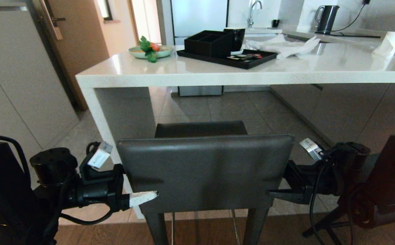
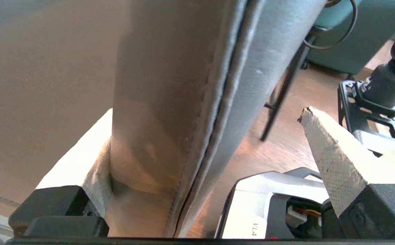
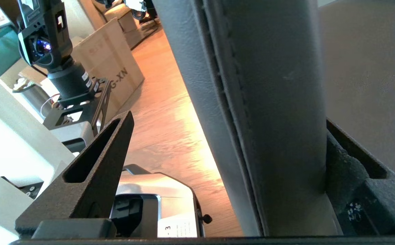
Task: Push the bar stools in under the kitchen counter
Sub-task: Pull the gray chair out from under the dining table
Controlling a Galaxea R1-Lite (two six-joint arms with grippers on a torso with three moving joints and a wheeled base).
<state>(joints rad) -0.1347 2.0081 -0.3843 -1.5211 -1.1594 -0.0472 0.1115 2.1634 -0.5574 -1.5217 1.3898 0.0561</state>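
The grey leather bar stool (image 1: 204,170) stands in front of me with its low back toward me and its seat (image 1: 200,128) pointing at the kitchen counter (image 1: 197,73). My left gripper (image 1: 141,192) (image 2: 200,143) is open and straddles the left edge of the backrest (image 2: 190,102). One white-padded finger (image 2: 323,149) is on my side of the backrest, clear of the leather. My right gripper (image 1: 275,190) (image 3: 229,122) is open and straddles the right edge in the same way. The teal stool (image 2: 354,34) stands off to the right on thin black legs.
The counter's white panel leg (image 1: 115,112) is just left of the grey stool. On the slab are a black tray (image 1: 228,56), a plate of fruit (image 1: 150,51) and white cloths (image 1: 285,46). Cabinets (image 1: 13,85) line the left, and a cardboard box (image 3: 115,68) stands behind me.
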